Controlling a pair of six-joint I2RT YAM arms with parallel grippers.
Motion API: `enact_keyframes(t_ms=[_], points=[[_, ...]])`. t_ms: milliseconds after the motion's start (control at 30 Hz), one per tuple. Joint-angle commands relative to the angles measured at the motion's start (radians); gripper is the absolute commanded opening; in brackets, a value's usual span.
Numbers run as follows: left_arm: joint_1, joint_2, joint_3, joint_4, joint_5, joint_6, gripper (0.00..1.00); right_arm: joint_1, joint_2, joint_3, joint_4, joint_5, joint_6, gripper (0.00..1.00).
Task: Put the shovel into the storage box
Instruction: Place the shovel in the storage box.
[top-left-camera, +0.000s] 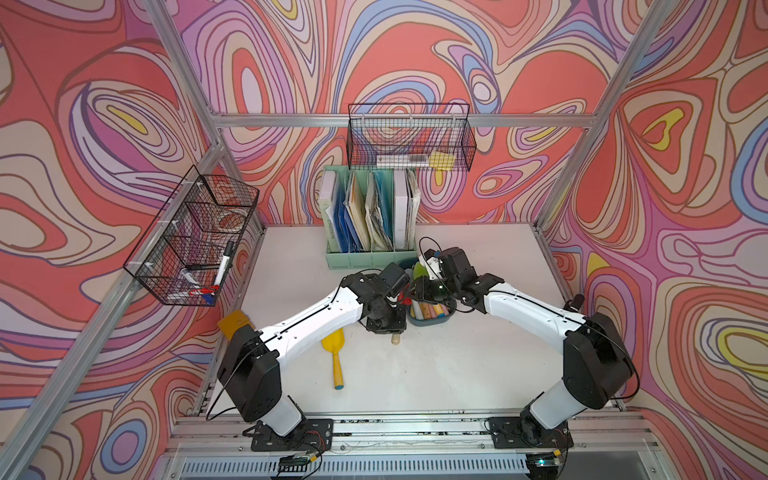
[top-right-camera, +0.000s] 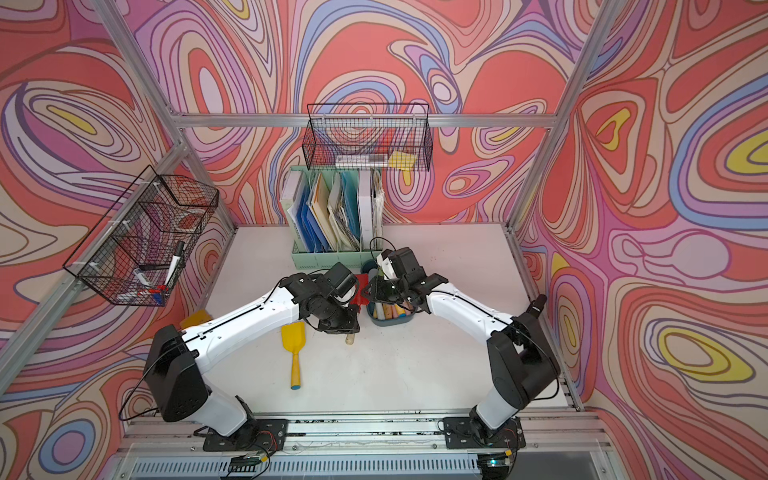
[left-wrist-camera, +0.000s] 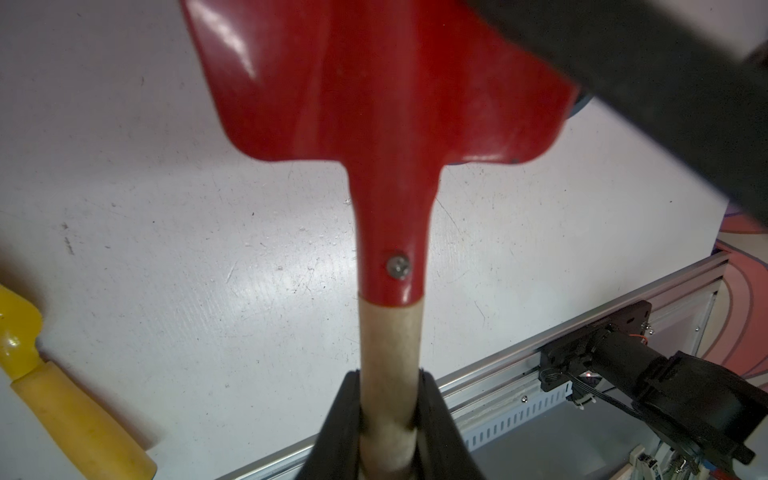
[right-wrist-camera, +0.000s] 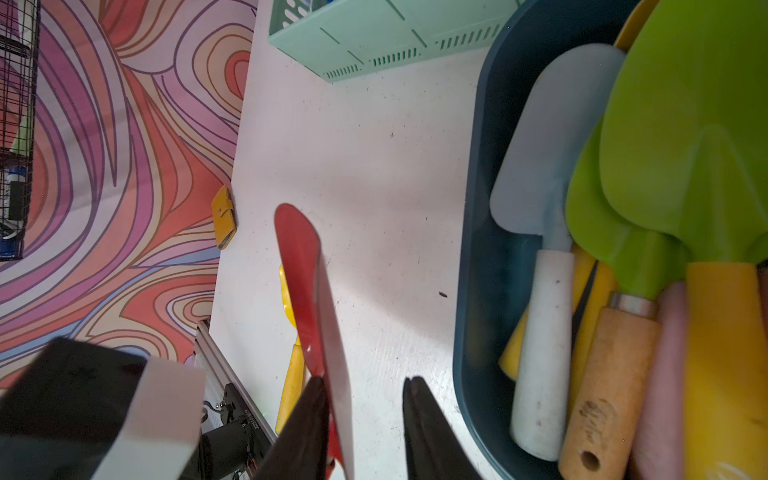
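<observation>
My left gripper (left-wrist-camera: 388, 376) clamps the red shovel (left-wrist-camera: 374, 104) by its handle, aloft beside the storage box (right-wrist-camera: 478, 249); my right gripper (right-wrist-camera: 368, 382) is closing on its blade; shovel not yet in.

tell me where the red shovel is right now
Mid-table in a top view, the red shovel is held by its wooden handle in the left gripper, blade just left of the storage box.

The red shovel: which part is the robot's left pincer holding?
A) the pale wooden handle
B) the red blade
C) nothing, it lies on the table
A: in the left wrist view, the left pincer is closed around the pale wooden handle of the red shovel, below the blade.
</observation>
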Motion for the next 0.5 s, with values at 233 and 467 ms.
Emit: enact_keyframes(t_ms=[233,467], points=[[-0.003,0.024,0.034,-0.006,0.012,0.012,0.07,0.024,0.031,0.039,0.009,0.047,0.007,0.0],[-0.003,0.011,0.036,0.005,0.021,0.015,0.67,0.027,0.033,0.043,0.009,0.048,0.008,0.0]])
